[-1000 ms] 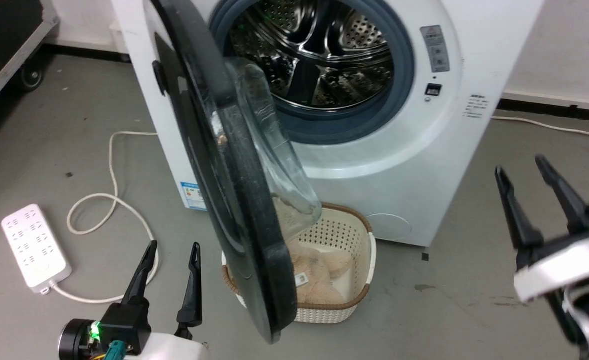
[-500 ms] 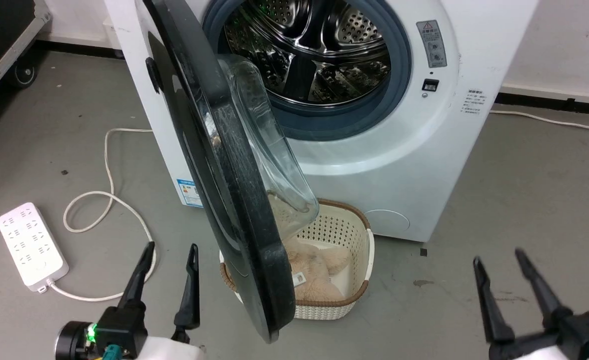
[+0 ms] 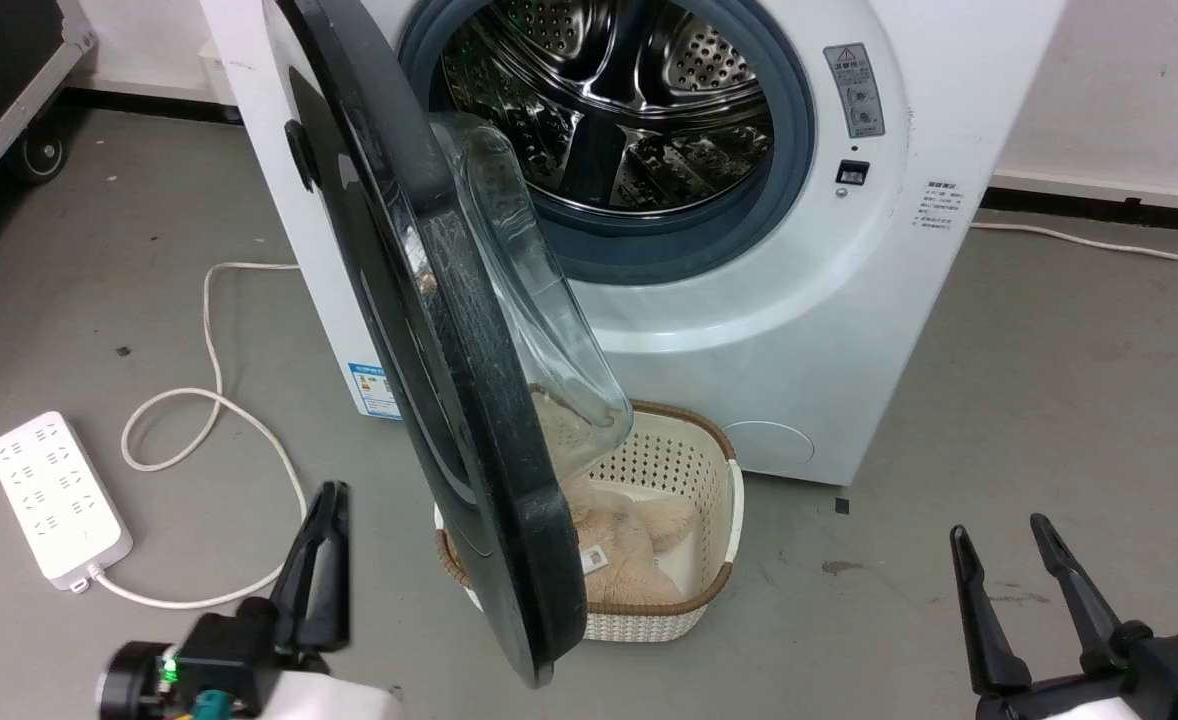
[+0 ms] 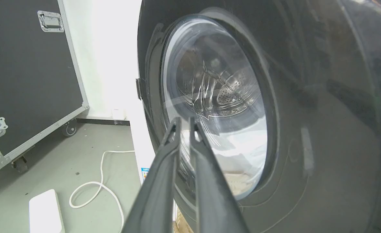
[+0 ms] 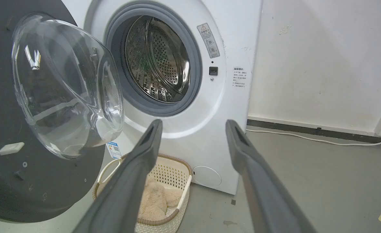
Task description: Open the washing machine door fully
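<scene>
While one washing machine [image 3: 769, 330] fills 12 o'clock in the head view, its one washing machine door [image 3: 419, 300] hangs half open, edge-on from 11 toward 6 o'clock, above one basket [image 3: 719, 480]. Of two grippers, the left gripper [image 3: 324, 560] at 7 o'clock points up at the door's outer face, fingers nearly together, empty. The right gripper [image 3: 999, 530] at 5 o'clock is spread wide, empty. Half a second ago the left fingers were apart.

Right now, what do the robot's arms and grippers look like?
The left gripper and the right gripper each have two long, black, tapering fingers on a black base, with a white wrist shell behind. The left also shows a green light and a teal connector.
</scene>
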You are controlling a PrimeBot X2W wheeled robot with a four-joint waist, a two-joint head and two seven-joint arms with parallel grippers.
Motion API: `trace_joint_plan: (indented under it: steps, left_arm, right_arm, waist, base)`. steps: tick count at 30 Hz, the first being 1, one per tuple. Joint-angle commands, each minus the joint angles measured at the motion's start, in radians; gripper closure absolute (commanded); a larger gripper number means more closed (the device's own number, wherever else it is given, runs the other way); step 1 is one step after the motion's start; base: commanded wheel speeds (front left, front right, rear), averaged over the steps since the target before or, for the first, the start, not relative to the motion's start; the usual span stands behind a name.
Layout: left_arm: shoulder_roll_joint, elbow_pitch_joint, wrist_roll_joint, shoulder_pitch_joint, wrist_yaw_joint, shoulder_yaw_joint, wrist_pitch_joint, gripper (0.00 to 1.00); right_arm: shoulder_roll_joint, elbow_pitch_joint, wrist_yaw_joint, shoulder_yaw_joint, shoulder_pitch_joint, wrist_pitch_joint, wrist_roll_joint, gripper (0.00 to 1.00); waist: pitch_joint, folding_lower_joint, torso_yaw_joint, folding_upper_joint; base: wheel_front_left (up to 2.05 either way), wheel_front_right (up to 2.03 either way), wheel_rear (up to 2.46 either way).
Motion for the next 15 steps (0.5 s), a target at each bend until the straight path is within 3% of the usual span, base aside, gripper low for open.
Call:
trace_joint_plan:
  steps: [1, 9, 15]
  left_arm:
    - [0.001, -0.013, -0.003, -0.004, 0.004, 0.004, -0.005, 1.00]
    - [-0.003, -0.203, -0.040, -0.067, 0.054, 0.097, -0.005, 1.00]
    - [0.014, -0.359, -0.032, -0.146, 0.055, 0.114, -0.002, 1.00]
  right_arm:
    - [0.005, -0.001, -0.001, -0.002, -0.017, -0.005, 0.009, 0.00]
    - [0.005, 0.001, -0.001, 0.002, -0.024, -0.004, 0.011, 0.00]
    - [0.005, 0.011, -0.001, 0.010, -0.026, -0.001, 0.015, 0.00]
  waist:
    - [-0.001, 0.0000, 0.000, 0.0000]
    - [-0.015, 0.0000, -0.013, 0.0000]
    - [-0.027, 0.0000, -0.029, 0.0000]
  base:
    - [0.00, 0.00, 0.00]
    - [0.00, 0.00, 0.00]
    - [0.00, 0.00, 0.00]
